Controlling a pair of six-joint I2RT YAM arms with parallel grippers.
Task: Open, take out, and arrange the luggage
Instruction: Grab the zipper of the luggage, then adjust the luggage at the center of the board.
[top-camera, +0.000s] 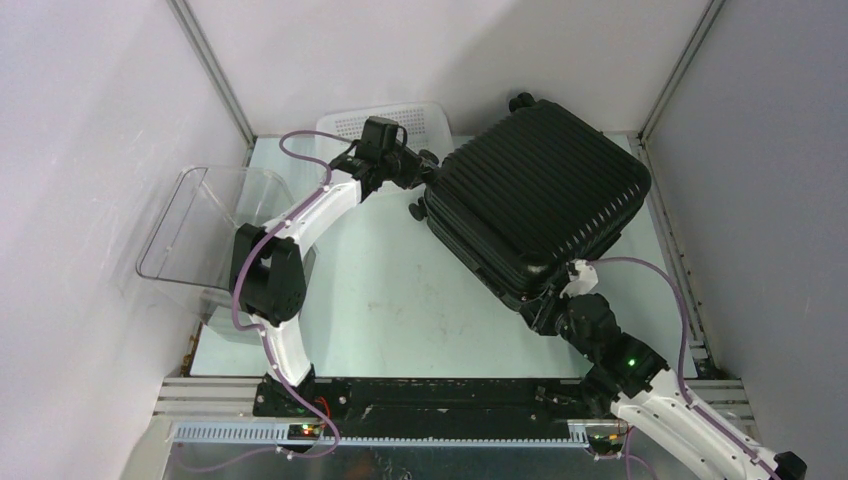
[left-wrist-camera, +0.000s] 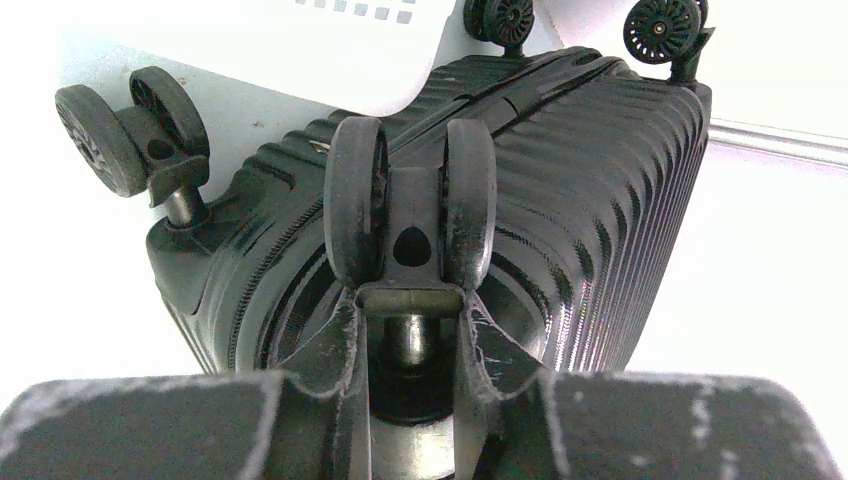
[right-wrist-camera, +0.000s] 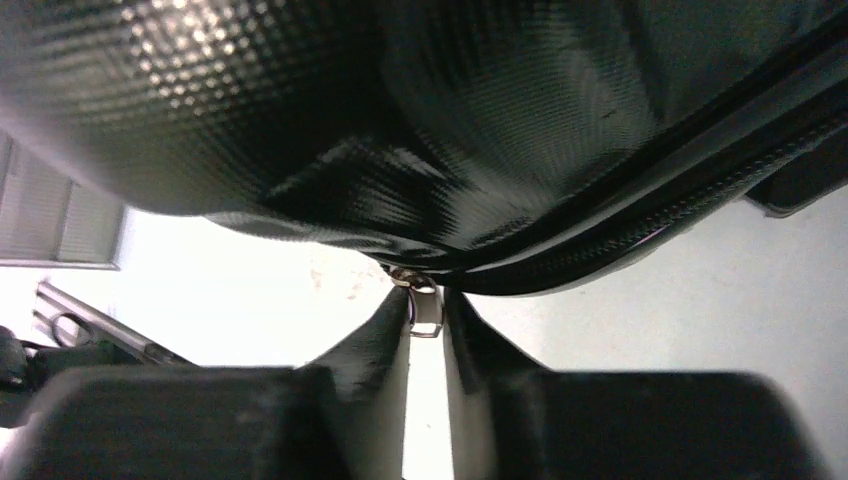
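Note:
The luggage (top-camera: 540, 190) is a big black ribbed suitcase lying flat and shut, turned diagonally on the right half of the table. My left gripper (top-camera: 425, 178) is at its far left corner. In the left wrist view this gripper (left-wrist-camera: 410, 300) is shut on the stem of a twin caster wheel (left-wrist-camera: 357, 200). My right gripper (top-camera: 553, 297) sits at the suitcase's near corner. In the right wrist view it (right-wrist-camera: 425, 300) is pinched on a small metal zipper pull (right-wrist-camera: 427, 318) that hangs from the zipper line under the shell (right-wrist-camera: 400, 120).
A white perforated basket (top-camera: 390, 120) stands at the back, just behind the left gripper. A clear plastic bin (top-camera: 200, 230) sits at the table's left edge beside the left arm. Walls close in the table on three sides.

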